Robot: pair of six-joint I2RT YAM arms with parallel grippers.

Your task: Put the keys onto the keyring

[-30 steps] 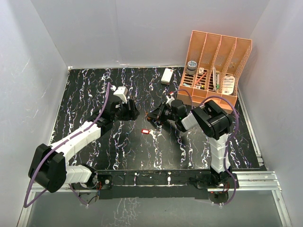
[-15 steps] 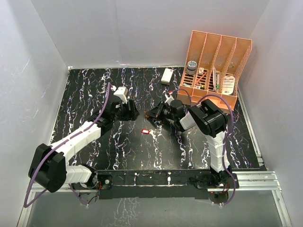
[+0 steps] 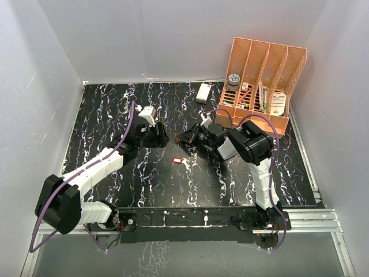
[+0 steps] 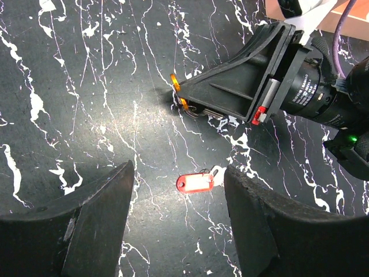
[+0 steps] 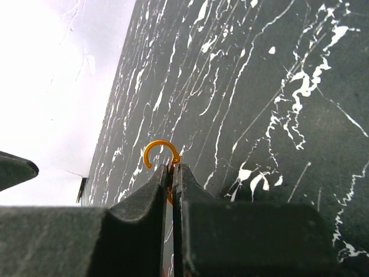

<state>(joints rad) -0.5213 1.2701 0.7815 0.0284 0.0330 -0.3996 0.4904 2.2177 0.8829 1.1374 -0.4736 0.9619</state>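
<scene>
The red-headed key (image 4: 196, 182) lies flat on the black marbled table, between my left gripper's open fingers in the left wrist view; it also shows in the top view (image 3: 177, 160). My left gripper (image 3: 157, 138) hovers above and left of it, open and empty. My right gripper (image 5: 172, 168) is shut on the orange keyring (image 5: 160, 149), whose open hooked end sticks out past the fingertips. In the left wrist view the keyring (image 4: 177, 92) juts from the right gripper's tip (image 4: 185, 96), a little beyond the key. In the top view the right gripper (image 3: 183, 138) points left.
An orange slotted file rack (image 3: 262, 81) with small items stands at the back right. A white rectangular box (image 3: 203, 92) lies near the back edge. White walls enclose the table on three sides.
My right gripper has shifted slightly left and toward the back with the keyring. The left arm and the key have not moved.
</scene>
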